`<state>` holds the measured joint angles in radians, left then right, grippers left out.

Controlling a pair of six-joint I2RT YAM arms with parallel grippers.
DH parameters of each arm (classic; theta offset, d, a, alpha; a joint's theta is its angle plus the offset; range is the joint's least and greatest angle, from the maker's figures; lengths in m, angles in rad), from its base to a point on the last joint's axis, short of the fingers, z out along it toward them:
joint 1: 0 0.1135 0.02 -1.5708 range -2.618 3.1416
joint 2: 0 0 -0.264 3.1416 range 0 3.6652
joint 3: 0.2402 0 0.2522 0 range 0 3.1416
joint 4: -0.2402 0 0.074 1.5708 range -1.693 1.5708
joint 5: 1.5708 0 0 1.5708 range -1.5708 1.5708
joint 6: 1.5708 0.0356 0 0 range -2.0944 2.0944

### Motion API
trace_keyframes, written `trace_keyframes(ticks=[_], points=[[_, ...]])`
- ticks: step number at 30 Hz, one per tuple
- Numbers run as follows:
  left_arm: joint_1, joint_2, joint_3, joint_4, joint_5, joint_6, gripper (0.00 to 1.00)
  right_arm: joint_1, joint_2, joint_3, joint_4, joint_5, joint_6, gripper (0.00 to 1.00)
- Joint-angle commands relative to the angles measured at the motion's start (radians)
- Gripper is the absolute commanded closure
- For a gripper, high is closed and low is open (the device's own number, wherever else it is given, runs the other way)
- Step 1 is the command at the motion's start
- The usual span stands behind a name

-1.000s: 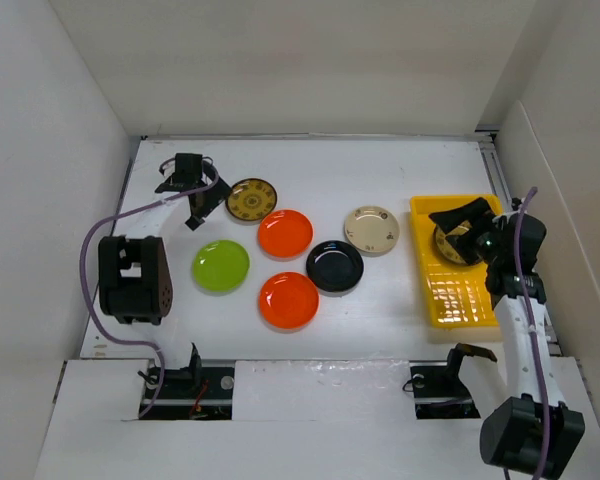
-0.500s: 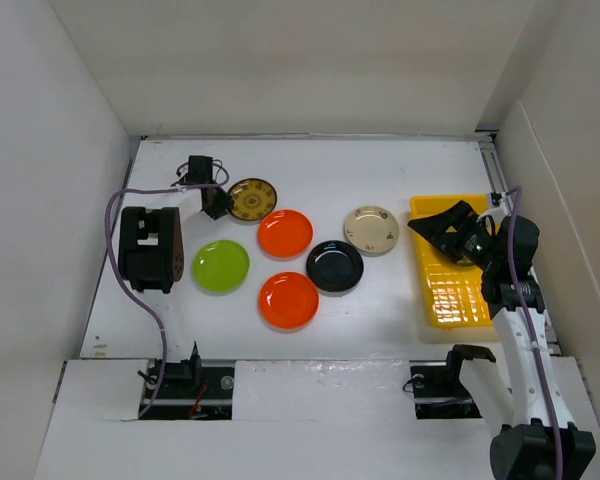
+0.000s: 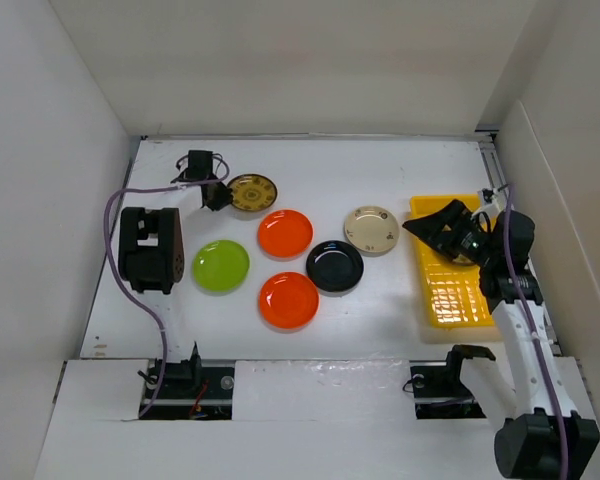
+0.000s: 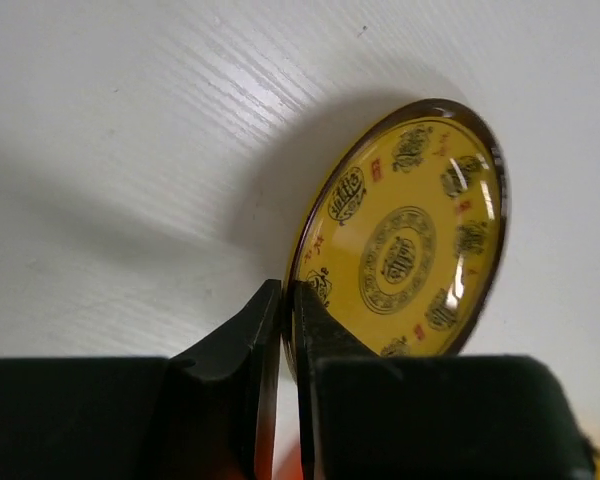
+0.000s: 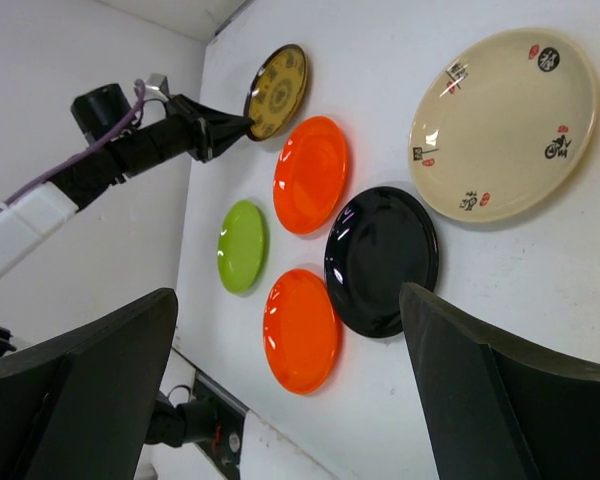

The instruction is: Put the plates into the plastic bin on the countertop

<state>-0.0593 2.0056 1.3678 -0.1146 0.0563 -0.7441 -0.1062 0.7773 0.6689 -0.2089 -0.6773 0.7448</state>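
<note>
My left gripper (image 3: 213, 196) (image 4: 285, 296) is shut on the near rim of a brown-and-gold patterned plate (image 3: 252, 192) (image 4: 410, 240), which is tilted with a shadow under it. On the white countertop (image 3: 380, 170) lie two orange plates (image 3: 285, 232) (image 3: 288, 300), a lime green plate (image 3: 220, 266), a black plate (image 3: 335, 266) and a cream plate (image 3: 371, 229). My right gripper (image 3: 430, 225) (image 5: 288, 295) hangs open and empty over the left rim of the yellow plastic bin (image 3: 455, 295). It looks out over the black plate (image 5: 382, 262) and the cream plate (image 5: 505, 125).
White walls close in the countertop on the left, back and right. The left arm's black body (image 3: 148, 250) stands beside the green plate. The bin sits close to the right wall.
My left gripper has shut on the patterned plate's rim and tipped the plate up. The right gripper has drawn leftward off the middle of the bin, still open.
</note>
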Motion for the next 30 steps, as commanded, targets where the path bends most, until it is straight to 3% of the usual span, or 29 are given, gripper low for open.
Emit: trace_keyframes(ticks=[1, 5, 9, 13, 20, 26, 29, 30], points=[[0.001, -0.189, -0.027, 0.004, -0.073, -0.003, 1.0, 0.049, 0.034, 0.037, 0.098, -0.05, -0.044, 0.02], [-0.056, -0.414, -0.027, -0.043, -0.145, 0.044, 1.0, 0.143, 0.06, 0.046, 0.184, -0.039, -0.021, 0.02], [-0.117, -0.521, -0.056, -0.051, 0.017, 0.113, 1.0, 0.253, 0.157, 0.089, 0.267, 0.016, -0.012, 0.02], [-0.27, -0.588, -0.108, -0.031, 0.151, 0.153, 1.0, 0.31, 0.272, 0.181, 0.33, 0.025, -0.021, 0.02], [-0.574, -0.608, -0.05, -0.042, 0.133, 0.144, 1.0, 0.28, 0.414, 0.261, 0.345, 0.084, -0.03, 0.02], [-0.651, -0.608, -0.024, 0.0, 0.154, 0.123, 1.0, 0.249, 0.424, 0.198, 0.356, 0.117, -0.021, 0.06], [-0.665, -0.599, -0.024, 0.024, 0.165, 0.112, 1.0, 0.24, 0.402, 0.167, 0.356, 0.107, -0.021, 0.3], [-0.665, -0.588, -0.024, 0.024, 0.165, 0.103, 1.0, 0.231, 0.387, 0.167, 0.356, 0.107, -0.01, 0.52]])
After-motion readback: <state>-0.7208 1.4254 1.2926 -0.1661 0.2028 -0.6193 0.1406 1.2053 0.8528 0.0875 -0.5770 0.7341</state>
